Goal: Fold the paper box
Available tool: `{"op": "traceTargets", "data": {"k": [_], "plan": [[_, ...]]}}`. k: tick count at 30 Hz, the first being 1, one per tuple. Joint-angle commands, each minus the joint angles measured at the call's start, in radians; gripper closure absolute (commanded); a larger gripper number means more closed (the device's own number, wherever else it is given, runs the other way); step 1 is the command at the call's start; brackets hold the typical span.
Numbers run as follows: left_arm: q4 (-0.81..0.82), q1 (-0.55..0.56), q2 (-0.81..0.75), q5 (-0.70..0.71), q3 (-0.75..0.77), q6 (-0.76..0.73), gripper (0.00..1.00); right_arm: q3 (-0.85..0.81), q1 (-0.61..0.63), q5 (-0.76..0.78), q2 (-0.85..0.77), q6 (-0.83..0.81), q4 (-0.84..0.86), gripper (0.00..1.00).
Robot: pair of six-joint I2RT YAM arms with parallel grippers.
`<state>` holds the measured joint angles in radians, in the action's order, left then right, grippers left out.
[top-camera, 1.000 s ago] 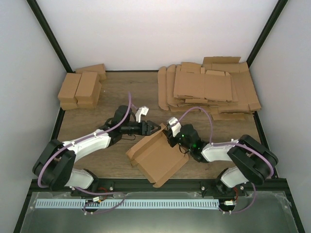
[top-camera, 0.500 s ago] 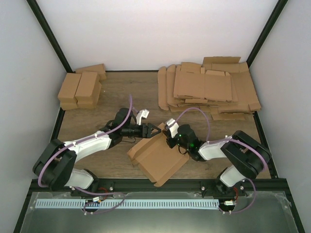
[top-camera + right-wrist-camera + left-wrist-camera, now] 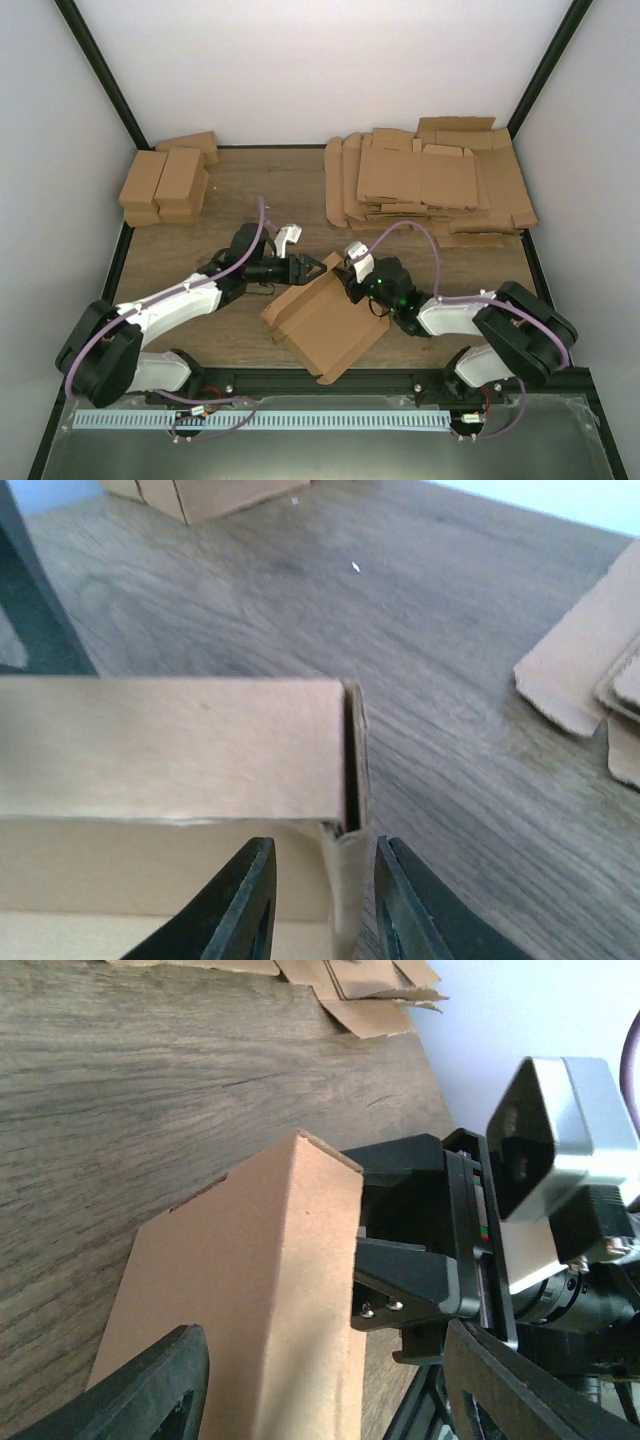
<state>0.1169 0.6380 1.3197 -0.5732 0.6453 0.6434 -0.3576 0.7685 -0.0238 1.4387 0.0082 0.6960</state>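
Left arm has drawn back slightly; the paper box (image 3: 325,320) lies half-folded on the table (image 3: 200,240), near centre, between both grippers.
Left gripper (image 3: 310,267) gapes wide at the box's raised far wall. Right gripper (image 3: 325,845) straddles that wall's corner flap, fingers narrowly parted, not visibly pinching. Likely step: standing this wall up. Next, the flap probably needs tucking inward while the wall is held upright.

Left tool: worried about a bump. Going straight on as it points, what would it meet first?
Probably the box: its raised wall stands right ahead of the open left tool. The right tool lies just beyond, though depth is unclear.
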Motion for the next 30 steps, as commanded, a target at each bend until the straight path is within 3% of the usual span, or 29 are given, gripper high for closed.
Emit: {"op": "traceTargets", "data": {"k": [1, 4, 15, 19, 25, 30], "plan": [[-0.060, 0.005, -0.045, 0.027, 0.024, -0.027, 0.38, 0.023, 0.005, -0.037, -0.068, -0.033, 0.065, 0.73], [-0.090, 0.005, -0.046, 0.029, 0.039, -0.031, 0.44, 0.038, 0.005, -0.039, -0.090, -0.046, 0.103, 0.77], [-0.099, 0.005, 0.011, 0.008, 0.051, -0.044, 0.48, 0.011, 0.005, -0.043, -0.016, -0.002, 0.224, 0.88], [-0.102, 0.005, -0.001, 0.028, 0.051, -0.049, 0.47, -0.015, 0.005, -0.035, 0.014, 0.002, 0.214, 0.99], [-0.287, 0.005, -0.145, 0.212, 0.102, -0.089, 0.23, -0.014, 0.005, 0.036, 0.009, 0.017, 0.140, 0.99], [-0.455, 0.005, -0.332, 0.326, 0.130, -0.116, 0.08, -0.032, -0.002, 0.206, -0.026, 0.054, 0.014, 0.99]]}}
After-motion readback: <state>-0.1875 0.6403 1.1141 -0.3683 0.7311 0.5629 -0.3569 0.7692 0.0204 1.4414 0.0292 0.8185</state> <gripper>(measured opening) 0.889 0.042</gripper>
